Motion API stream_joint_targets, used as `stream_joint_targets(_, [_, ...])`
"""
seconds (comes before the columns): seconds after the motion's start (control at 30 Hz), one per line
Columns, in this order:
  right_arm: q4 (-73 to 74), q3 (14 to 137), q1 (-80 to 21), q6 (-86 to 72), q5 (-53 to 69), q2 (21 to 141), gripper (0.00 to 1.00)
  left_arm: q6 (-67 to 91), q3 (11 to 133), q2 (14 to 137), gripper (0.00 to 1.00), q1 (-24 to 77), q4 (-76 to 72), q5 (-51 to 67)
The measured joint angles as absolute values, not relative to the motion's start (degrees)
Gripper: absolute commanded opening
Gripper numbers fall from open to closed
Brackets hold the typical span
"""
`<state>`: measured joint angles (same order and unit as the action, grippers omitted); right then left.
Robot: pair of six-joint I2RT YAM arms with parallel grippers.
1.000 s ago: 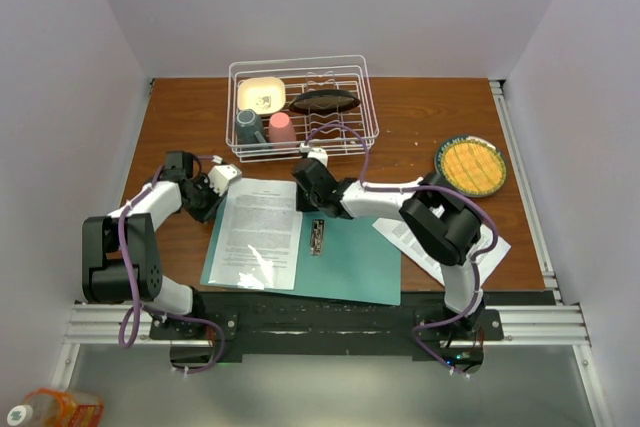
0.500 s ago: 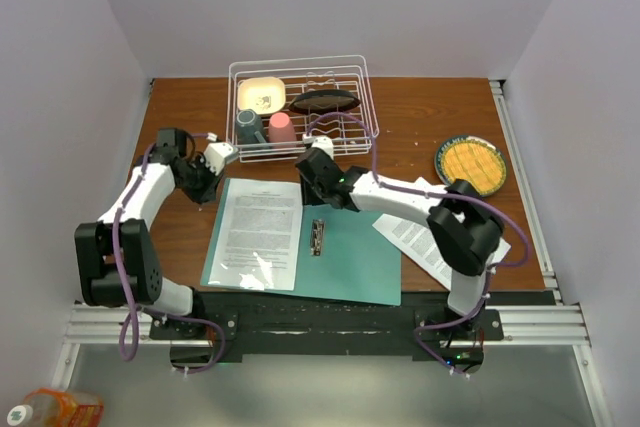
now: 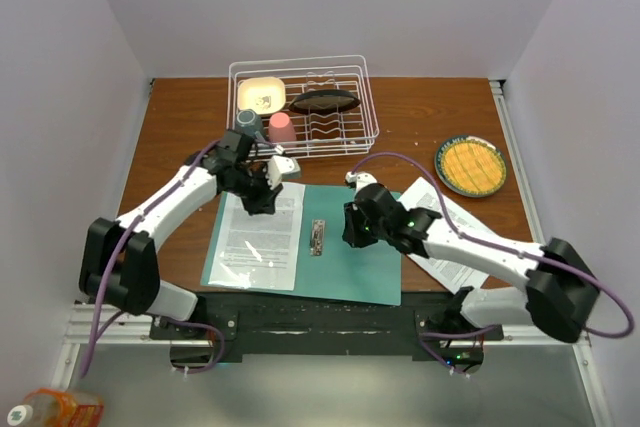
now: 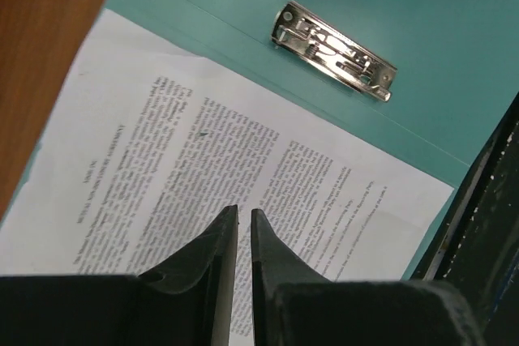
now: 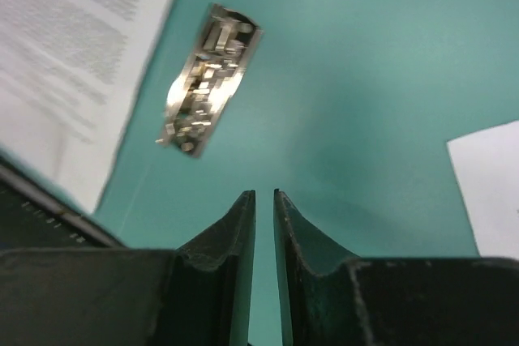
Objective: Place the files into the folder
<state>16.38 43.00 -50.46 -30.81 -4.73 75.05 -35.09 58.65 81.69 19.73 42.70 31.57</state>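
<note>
Your left claw (image 4: 243,215) pinched together, empty, over the files (image 3: 258,237) on the folder (image 3: 355,267) left half, your right claw (image 5: 261,197) slightly open beside the metal clip (image 3: 318,237), more sheets (image 3: 440,209) overlapping the folder's right edge on the surface (image 3: 420,117)

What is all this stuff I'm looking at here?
Brown wooden table: 1, under everything.
Thin teal folder: 1, open flat, near edge.
Small metal clip: 1, silver, on folder's spine.
White printed paper sheets: count unclear; on folder's left half, more at its right.
White wire dish rack: 1, far centre.
Cream square bowl, dark oval dish, grey cup, pink cup: 1 each, in rack.
Round green-rimmed yellow plate: 1, right.
Orange bottle: 1, below table, left.
Left claw: black, shut, above sheets.
Right claw: black, slightly open, above folder.
</note>
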Motion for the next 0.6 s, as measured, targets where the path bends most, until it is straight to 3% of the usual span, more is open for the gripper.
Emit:
stream_joint_targets(0.23, [9.6, 41.4, -54.3, -29.3, 3.8, 68.1, 0.17, -33.5, 57.3, 89.6, 0.17, 28.3, 39.6, 31.6])
stream_joint_targets(0.47, [2.3, 39.0, -55.6, -30.9, 5.2, 79.7, 0.20, -31.7, 57.4, 96.6, 0.17, 32.4, 36.4, 32.1])
stream_joint_targets(0.6, [-2.1, 38.9, -55.4, -32.0, 4.0, 83.5, 0.12, -30.0, 57.2, 97.9, 0.16, 32.0, 35.9, 31.7])
